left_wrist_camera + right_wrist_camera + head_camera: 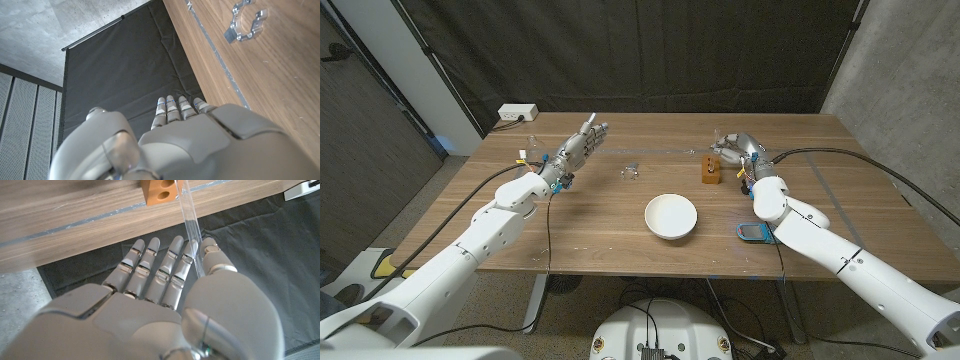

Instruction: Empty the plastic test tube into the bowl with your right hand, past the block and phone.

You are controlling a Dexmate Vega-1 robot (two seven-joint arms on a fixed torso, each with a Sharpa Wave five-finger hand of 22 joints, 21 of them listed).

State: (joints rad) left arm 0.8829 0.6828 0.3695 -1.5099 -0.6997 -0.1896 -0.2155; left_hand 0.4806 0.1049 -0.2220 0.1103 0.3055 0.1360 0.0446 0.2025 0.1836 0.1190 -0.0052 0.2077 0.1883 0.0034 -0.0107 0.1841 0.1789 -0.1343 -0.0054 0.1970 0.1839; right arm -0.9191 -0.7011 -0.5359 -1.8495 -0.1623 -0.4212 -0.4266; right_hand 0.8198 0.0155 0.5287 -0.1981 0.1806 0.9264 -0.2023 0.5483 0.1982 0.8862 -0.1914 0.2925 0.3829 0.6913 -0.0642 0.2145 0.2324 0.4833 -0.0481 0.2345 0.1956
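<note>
Black-curtained room, wooden counter [590, 235], test tube [188, 221] in the right hand's [738, 150] grip at the far right.

Seen at the wrist: clear, slender plastic tube pinched between thumb and fingers [172, 265], long axis running out past the fingertips toward the holed wooden block [710, 168]. Set nearer the robot and toward the middle: round, smooth white bowl [671, 216], down-left of the tube, with the orange-brown block just beside the hand. Lying flat under the right forearm near the front edge: blue-edged phone [754, 232]. Held open and empty over the far left of the counter: left hand [583, 143], fingers straight. Well nearer the bowl by the look of it: the right arm. Also present: small clear bracket [631, 170] mid-counter.
</note>
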